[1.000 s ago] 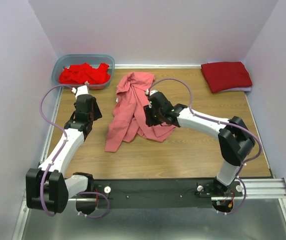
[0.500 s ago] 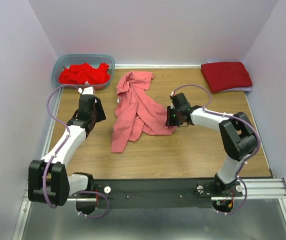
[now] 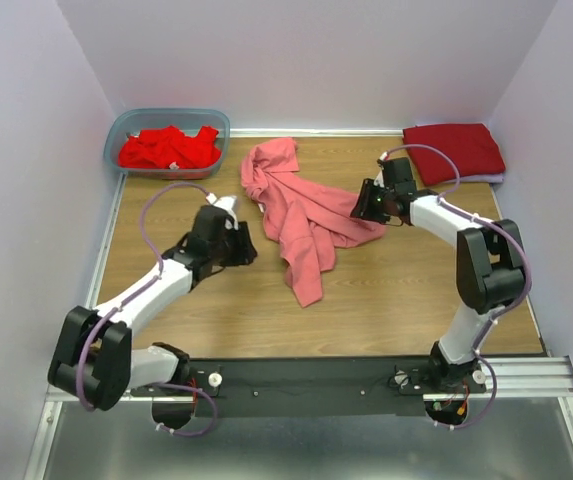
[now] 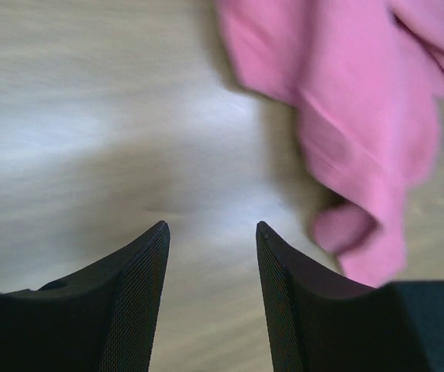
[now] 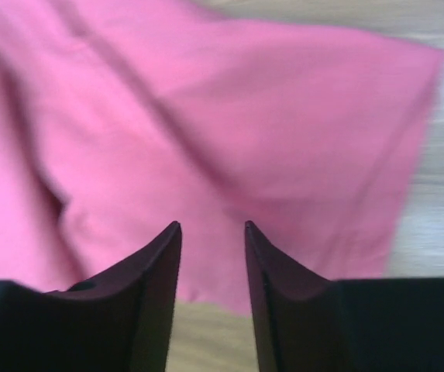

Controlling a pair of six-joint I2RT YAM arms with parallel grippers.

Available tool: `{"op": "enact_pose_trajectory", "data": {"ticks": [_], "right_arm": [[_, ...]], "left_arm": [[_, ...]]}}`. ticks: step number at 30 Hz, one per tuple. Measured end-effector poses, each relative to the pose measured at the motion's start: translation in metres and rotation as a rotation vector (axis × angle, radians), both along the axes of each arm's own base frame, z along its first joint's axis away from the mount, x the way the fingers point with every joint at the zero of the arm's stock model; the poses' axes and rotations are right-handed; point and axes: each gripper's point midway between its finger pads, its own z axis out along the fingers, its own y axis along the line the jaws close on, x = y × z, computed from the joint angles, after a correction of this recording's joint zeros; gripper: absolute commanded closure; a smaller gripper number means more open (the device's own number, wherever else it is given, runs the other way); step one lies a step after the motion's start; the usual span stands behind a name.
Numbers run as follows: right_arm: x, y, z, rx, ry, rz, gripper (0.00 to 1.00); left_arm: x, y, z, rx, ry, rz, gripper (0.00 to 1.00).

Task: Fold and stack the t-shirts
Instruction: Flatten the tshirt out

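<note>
- The salmon-pink cotton t-shirt (image 3: 301, 210) lies crumpled at mid-surface. It is soft, matte and twisted into overlapping ridges, with one tapering end towards the near edge.
- The left end effector (image 3: 244, 245) has its fingers well parted and empty, over the bare wood-grain surface (image 3: 396, 290) near that end.
- The right end effector (image 3: 366, 205) sits at the shirt's right corner. Its fingers are narrowly parted, with cloth below the gap and nothing visibly pinched.
- Risk: the plies overlap, so a pinch may take several layers or miss the hem and skew the fold.
- Risk: dragging over smooth wood may bunch the fabric further.
- The folded dark crimson t-shirt (image 3: 453, 152) lies far right; the bright red t-shirts (image 3: 166, 150) fill the translucent blue-grey plastic tub (image 3: 171, 113).
</note>
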Motion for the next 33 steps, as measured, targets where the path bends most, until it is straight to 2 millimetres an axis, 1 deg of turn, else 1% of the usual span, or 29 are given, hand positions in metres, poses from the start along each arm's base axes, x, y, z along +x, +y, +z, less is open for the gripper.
{"op": "enact_pose_trajectory", "data": {"ticks": [2, 3, 4, 5, 6, 7, 9, 10, 11, 14, 17, 21, 27, 31, 33], "right_arm": [[-0.010, 0.016, 0.017, 0.021, -0.038, 0.061, 0.47], [-0.016, 0.021, 0.023, 0.029, -0.049, 0.081, 0.47], [-0.025, 0.026, 0.031, 0.041, -0.065, 0.106, 0.46], [-0.037, 0.031, 0.038, 0.053, -0.078, 0.137, 0.46], [-0.040, 0.033, 0.039, 0.059, -0.081, 0.148, 0.46], [-0.053, 0.035, 0.043, 0.067, -0.087, 0.169, 0.46], [-0.064, 0.034, 0.044, 0.078, -0.088, 0.184, 0.46], [-0.072, 0.033, 0.042, 0.081, -0.082, 0.190, 0.46], [-0.076, 0.032, 0.041, 0.083, -0.079, 0.193, 0.46], [-0.092, 0.029, 0.038, 0.091, -0.068, 0.204, 0.46], [-0.099, 0.029, 0.037, 0.098, -0.066, 0.212, 0.45], [-0.102, 0.030, 0.038, 0.108, -0.070, 0.225, 0.45], [-0.110, 0.029, 0.030, 0.109, -0.056, 0.241, 0.45], [-0.115, 0.028, 0.028, 0.108, -0.052, 0.251, 0.45], [-0.116, 0.028, 0.031, 0.111, -0.064, 0.253, 0.45]], "left_arm": [[-0.022, -0.033, 0.000, -0.044, 0.011, -0.073, 0.43], [-0.029, -0.043, 0.001, -0.061, 0.017, -0.091, 0.43], [-0.042, -0.061, 0.002, -0.078, 0.022, -0.141, 0.43], [-0.048, -0.072, 0.004, -0.096, 0.025, -0.165, 0.43], [-0.061, -0.089, 0.006, -0.118, 0.035, -0.212, 0.43], [-0.066, -0.096, 0.006, -0.126, 0.045, -0.223, 0.43], [-0.073, -0.111, 0.003, -0.138, 0.074, -0.245, 0.44], [-0.076, -0.116, -0.001, -0.136, 0.091, -0.252, 0.44], [-0.079, -0.122, -0.005, -0.133, 0.111, -0.257, 0.44], [-0.087, -0.137, -0.023, -0.099, 0.180, -0.280, 0.45], [-0.096, -0.145, -0.039, -0.067, 0.236, -0.295, 0.45], [-0.105, -0.147, -0.053, -0.030, 0.285, -0.294, 0.45], [-0.102, -0.155, -0.061, 0.020, 0.318, -0.264, 0.46], [-0.100, -0.152, -0.063, 0.044, 0.326, -0.223, 0.46], [-0.098, -0.148, -0.064, 0.056, 0.331, -0.194, 0.46]]}}
